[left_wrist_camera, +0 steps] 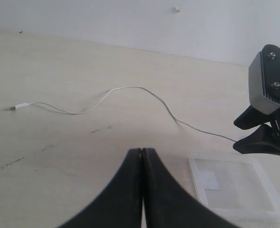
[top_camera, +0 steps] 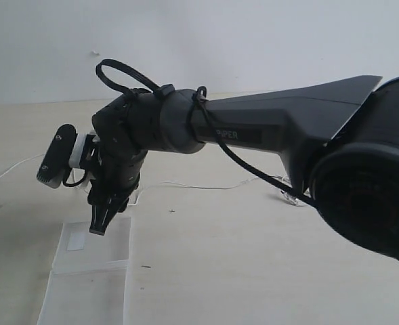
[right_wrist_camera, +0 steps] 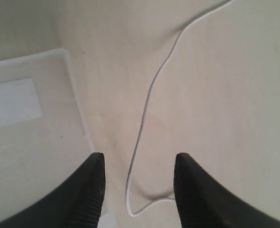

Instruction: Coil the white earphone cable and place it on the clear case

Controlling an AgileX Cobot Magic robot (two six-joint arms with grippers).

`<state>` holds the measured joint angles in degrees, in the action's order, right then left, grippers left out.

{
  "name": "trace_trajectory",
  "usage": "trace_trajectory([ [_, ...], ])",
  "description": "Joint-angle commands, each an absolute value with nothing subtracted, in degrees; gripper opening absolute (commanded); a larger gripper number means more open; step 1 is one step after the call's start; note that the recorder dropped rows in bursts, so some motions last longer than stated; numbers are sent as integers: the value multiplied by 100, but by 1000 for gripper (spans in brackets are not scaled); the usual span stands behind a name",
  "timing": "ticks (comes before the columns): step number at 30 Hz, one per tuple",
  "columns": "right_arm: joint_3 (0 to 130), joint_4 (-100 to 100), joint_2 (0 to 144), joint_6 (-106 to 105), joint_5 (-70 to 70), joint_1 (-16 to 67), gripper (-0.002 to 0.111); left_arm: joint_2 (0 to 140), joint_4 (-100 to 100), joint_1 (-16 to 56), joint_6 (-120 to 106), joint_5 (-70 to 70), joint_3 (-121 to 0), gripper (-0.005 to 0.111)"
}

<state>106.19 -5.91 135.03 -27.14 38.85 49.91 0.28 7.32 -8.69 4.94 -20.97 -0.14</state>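
The white earphone cable (top_camera: 206, 186) lies thin and loose across the pale table. In the left wrist view the white earphone cable (left_wrist_camera: 130, 87) runs from a small plug (left_wrist_camera: 17, 107) toward the clear case (left_wrist_camera: 268, 190). The clear case (top_camera: 111, 250) lies flat and carries a whitish label (top_camera: 76, 240). My right gripper (top_camera: 99, 227) reaches across and hangs just over the case's far edge, its jaws open. A loop of the cable (right_wrist_camera: 147, 114) lies on the table under the right gripper (right_wrist_camera: 137, 159), beside the case rim (right_wrist_camera: 78, 104). My left gripper (left_wrist_camera: 142, 151) is shut and empty.
The right arm's dark body (top_camera: 287, 128) fills the right of the exterior view, with a black cable (top_camera: 253, 169) hanging from it. A small clear item (top_camera: 290, 198) lies on the table behind it. A white wall (top_camera: 199, 40) backs the table.
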Motion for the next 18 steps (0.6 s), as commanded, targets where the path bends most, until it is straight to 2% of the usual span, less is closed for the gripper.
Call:
trace_trajectory([
  [1, 10672, -645, 13566, -2674, 3780, 4995, 46, 0, 718, -861, 467, -2067, 0, 0],
  [18, 10743, -861, 13740, -2482, 3673, 4995, 46, 0, 718, -861, 467, -2067, 0, 0],
])
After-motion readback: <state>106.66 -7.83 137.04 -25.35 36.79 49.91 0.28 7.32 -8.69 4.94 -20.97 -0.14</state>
